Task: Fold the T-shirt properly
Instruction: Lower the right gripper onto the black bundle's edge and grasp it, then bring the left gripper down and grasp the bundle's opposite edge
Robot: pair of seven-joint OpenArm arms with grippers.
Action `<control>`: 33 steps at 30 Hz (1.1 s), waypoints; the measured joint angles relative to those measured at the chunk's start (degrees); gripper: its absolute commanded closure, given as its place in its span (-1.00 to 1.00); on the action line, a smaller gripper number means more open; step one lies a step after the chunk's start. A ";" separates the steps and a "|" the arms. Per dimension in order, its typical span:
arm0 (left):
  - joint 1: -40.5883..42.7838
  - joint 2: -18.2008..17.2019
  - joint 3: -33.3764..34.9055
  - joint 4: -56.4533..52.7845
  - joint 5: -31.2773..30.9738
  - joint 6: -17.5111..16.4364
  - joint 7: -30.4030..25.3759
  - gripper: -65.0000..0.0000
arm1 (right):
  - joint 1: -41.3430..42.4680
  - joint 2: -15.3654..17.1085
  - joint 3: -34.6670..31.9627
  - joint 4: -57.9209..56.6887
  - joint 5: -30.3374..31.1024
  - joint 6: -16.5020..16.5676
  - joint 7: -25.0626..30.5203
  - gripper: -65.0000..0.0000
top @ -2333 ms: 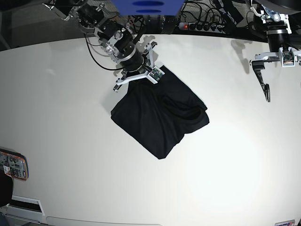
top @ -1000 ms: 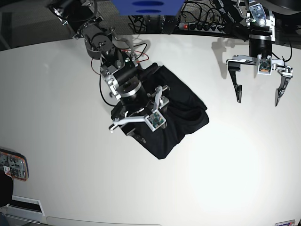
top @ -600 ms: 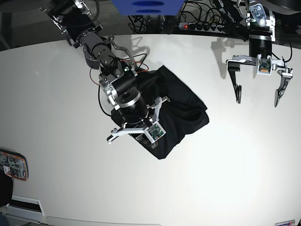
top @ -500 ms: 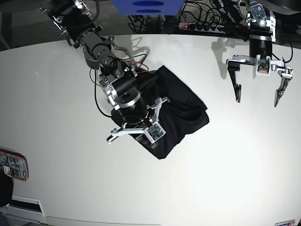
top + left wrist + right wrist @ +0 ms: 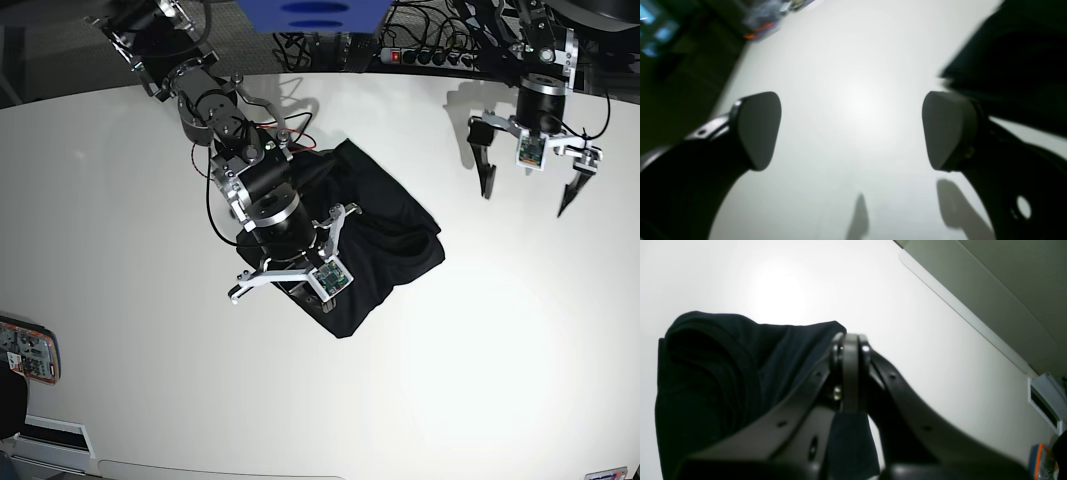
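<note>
At the far left edge of the table [image 5: 120, 400] lies a small device with an orange rim [image 5: 28, 352], partly cut off by the frame; a pale slot-shaped fitting [image 5: 50, 432] sits just below it at the table's near edge. Moving right, the right arm reaches down from the back, its cables looping beside it; the right gripper [image 5: 850, 350] has its fingers pressed flat together, and the black cloth lies below them in the wrist view, so it is shut on nothing, hovering above the shirt [image 5: 385, 225]; in the base view the gripper itself is hidden under the wrist and its small green camera board [image 5: 330, 279]. The shirt lies bunched and partly folded around the middle of the table, tilted, its near corner pointing toward the front edge; a thick rolled fold runs along its right side; part of its left half is covered by the arm. Behind it, beyond the back edge, a power strip [image 5: 425, 55] with a red light sits among tangled cables. Further right, the left gripper [image 5: 530, 185] hangs above bare table, well apart from the shirt; its fingers [image 5: 758, 128] stand wide apart with nothing between them; their shadows fall on the white surface beneath.
</note>
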 measured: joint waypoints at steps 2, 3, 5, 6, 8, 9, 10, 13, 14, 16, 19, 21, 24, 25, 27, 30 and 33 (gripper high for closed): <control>0.31 -0.02 0.04 -0.22 0.20 0.20 3.63 -0.99 | 0.02 -0.02 0.00 0.00 0.00 0.02 0.00 1.00; 0.39 -0.15 0.20 -0.22 0.02 0.55 4.52 -0.99 | 0.02 -0.02 0.00 0.00 0.00 0.02 0.00 1.00; 0.33 -0.52 0.42 -0.22 -0.24 0.52 5.33 -0.92 | 0.02 -0.02 0.00 0.00 0.02 0.02 0.00 1.00; 0.04 -1.05 0.61 -0.22 -0.24 -0.04 6.05 -0.83 | 0.02 -0.02 0.02 -0.02 0.00 0.04 0.04 1.00; -0.24 -1.77 0.61 -0.22 -0.63 0.02 6.75 -0.57 | 0.00 0.00 0.13 -0.02 -0.07 0.00 -0.02 1.00; -0.28 -1.97 0.57 -0.22 -0.59 0.59 7.67 -0.37 | 0.02 0.00 0.11 -0.02 -0.15 0.00 0.00 1.00; -0.24 -2.10 0.46 -0.22 -0.63 0.59 8.17 -0.20 | 0.02 -0.02 0.04 -0.02 -0.15 0.00 0.04 1.00; -0.24 -2.21 0.42 -0.22 -0.61 0.46 8.15 0.39 | -0.02 -0.02 -0.11 -0.02 -0.13 0.02 0.02 1.00; -0.35 -2.10 0.42 -0.22 -0.70 0.52 8.09 0.56 | -0.02 -0.02 -0.11 -0.02 -0.15 0.02 0.02 1.00; -1.27 -1.84 0.52 0.00 -0.96 0.66 8.17 0.88 | 0.07 0.00 -0.11 -0.02 -0.17 0.00 0.02 1.00; -2.03 0.31 0.52 0.24 -3.13 1.09 7.93 1.00 | 0.33 -0.09 -0.11 -0.96 -0.15 0.02 0.28 1.00; -1.86 0.63 3.32 0.39 -3.50 1.36 8.04 1.00 | 0.94 -0.13 -0.07 -3.28 0.07 0.11 0.20 1.00; -0.42 0.46 10.64 0.39 -3.23 0.52 8.31 1.00 | 4.52 -2.43 -0.20 -7.21 0.04 0.26 -1.36 1.00; 0.31 0.44 13.49 0.39 -3.32 0.55 8.07 1.00 | 5.81 -4.04 0.11 -7.98 0.02 -0.02 -1.11 1.00; 1.86 0.44 18.32 0.39 -3.32 -0.20 7.80 1.00 | 8.17 -6.71 0.24 -8.85 -0.22 0.00 0.94 1.00; 3.21 0.15 23.43 0.37 -3.23 0.37 8.57 1.00 | 8.55 -7.56 -0.39 -11.10 0.13 0.26 0.98 1.00; 2.67 -2.45 28.72 0.31 -3.23 0.92 8.85 1.00 | 8.81 -8.09 -0.48 -15.41 0.04 0.48 -2.03 1.00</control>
